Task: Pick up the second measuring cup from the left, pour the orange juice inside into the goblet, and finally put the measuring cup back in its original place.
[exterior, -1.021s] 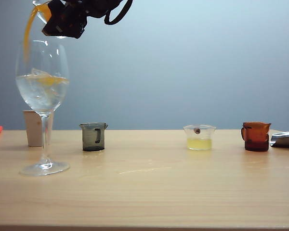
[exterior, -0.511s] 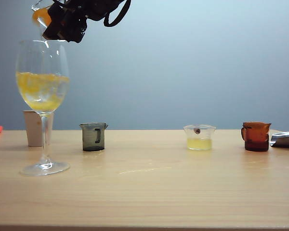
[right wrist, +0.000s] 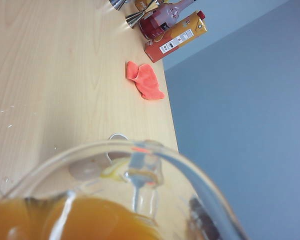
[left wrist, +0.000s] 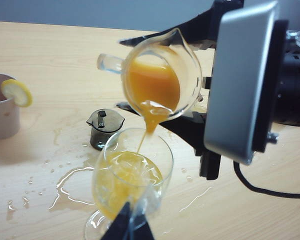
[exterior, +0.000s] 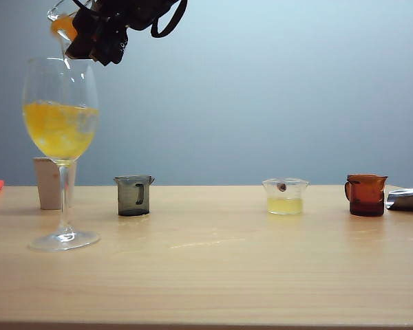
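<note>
Since a second ago we see the orange juice (exterior: 60, 129) fill the goblet's bowl far deeper, the clear liquid now turned opaque orange, and the right end effector (exterior: 89, 38) has rolled the cup a little further over. We see that end effector high at about eleven o'clock in the exterior view, closed on the second measuring cup (left wrist: 160, 75), which hangs tilted just above the goblet (exterior: 60, 151) rim, lip down. In the left wrist view a thin orange stream falls from the lip into the bowl, and a pool of juice remains in the cup. The cup is cut off by the frame edge in the exterior view, and the dark arm hides most of it. The left end effector (left wrist: 130, 227) shows only as two dark tips at the edge of its wrist view, close together at the goblet's stem; they do not clamp it. Spilled liquid glistens on the worktop (exterior: 213, 261) beside the goblet's foot. At three o'clock of the goblet stand a smoky grey cup (exterior: 134, 195), a clear cup of pale yellow liquid (exterior: 285, 196) and an amber cup (exterior: 365, 194).
</note>
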Robot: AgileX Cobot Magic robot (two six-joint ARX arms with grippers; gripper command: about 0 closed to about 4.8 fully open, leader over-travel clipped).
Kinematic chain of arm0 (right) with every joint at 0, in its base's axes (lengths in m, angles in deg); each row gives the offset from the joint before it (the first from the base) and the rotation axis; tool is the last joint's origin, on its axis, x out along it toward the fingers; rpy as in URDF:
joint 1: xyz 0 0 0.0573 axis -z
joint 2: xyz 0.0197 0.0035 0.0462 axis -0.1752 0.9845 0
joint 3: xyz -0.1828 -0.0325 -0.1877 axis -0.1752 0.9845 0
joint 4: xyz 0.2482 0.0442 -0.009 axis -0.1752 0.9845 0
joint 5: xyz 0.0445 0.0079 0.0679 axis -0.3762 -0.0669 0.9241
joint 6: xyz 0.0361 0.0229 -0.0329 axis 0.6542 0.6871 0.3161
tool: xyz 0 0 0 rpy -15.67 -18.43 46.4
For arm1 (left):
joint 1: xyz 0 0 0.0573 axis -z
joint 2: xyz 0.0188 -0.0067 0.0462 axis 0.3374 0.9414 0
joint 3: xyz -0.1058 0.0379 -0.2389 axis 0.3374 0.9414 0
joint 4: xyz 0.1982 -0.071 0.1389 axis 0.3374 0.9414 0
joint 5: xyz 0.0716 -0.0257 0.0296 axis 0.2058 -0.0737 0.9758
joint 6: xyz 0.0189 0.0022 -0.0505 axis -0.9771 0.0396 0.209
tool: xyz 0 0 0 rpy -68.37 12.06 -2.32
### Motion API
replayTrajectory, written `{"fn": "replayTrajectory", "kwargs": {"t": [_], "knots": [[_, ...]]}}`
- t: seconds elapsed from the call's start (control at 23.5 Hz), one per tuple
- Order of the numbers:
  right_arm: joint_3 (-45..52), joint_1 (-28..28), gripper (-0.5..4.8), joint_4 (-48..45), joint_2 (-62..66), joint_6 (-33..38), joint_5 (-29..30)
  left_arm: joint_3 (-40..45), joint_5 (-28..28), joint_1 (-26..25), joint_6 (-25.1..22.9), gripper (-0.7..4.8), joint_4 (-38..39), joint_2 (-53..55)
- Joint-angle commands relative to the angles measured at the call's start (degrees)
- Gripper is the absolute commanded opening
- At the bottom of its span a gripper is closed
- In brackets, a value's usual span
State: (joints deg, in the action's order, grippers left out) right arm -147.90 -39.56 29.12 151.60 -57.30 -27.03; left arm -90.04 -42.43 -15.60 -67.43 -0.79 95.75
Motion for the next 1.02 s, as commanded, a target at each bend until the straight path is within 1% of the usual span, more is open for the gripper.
{"fn": "replayTrajectory", "kwargs": {"t": [0.04,0.38,0.64,0.68,0.81,0.94,1.02], "knots": [[-0.5,-0.1,-0.05,-1.9,-0.5,-0.4,0.0,-0.1,-0.3,0.0,-0.2,-0.06,-0.2,-0.1],[-0.5,-0.1,-0.05,-1.8,-0.5,-2.7,-1.1,-0.1,-0.3,0.0,-0.2,-0.06,0.2,-0.1],[-0.5,-0.4,-0.05,-1.9,-0.5,-7.0,-1.1,-0.1,-0.4,0.0,-0.2,-0.06,0.4,-0.1],[-0.5,-0.5,-0.05,-1.9,-0.5,-8.2,-1.1,-0.1,-0.6,0.0,-0.2,-0.06,0.8,-0.1],[-0.5,-0.5,-0.05,-1.9,-0.5,-8.6,-1.3,-0.1,-1.1,0.0,-0.2,-0.06,1.2,-0.1],[-0.5,-0.5,-0.05,-1.9,-0.5,-10.9,-1.3,-0.1,-3.0,0.0,-0.2,-0.06,1.9,-0.1],[-0.5,-0.5,-0.05,-1.9,-0.5,-11.0,-1.3,-0.1,-3.1,0.0,-0.2,-0.06,2.1,-0.1]]}}
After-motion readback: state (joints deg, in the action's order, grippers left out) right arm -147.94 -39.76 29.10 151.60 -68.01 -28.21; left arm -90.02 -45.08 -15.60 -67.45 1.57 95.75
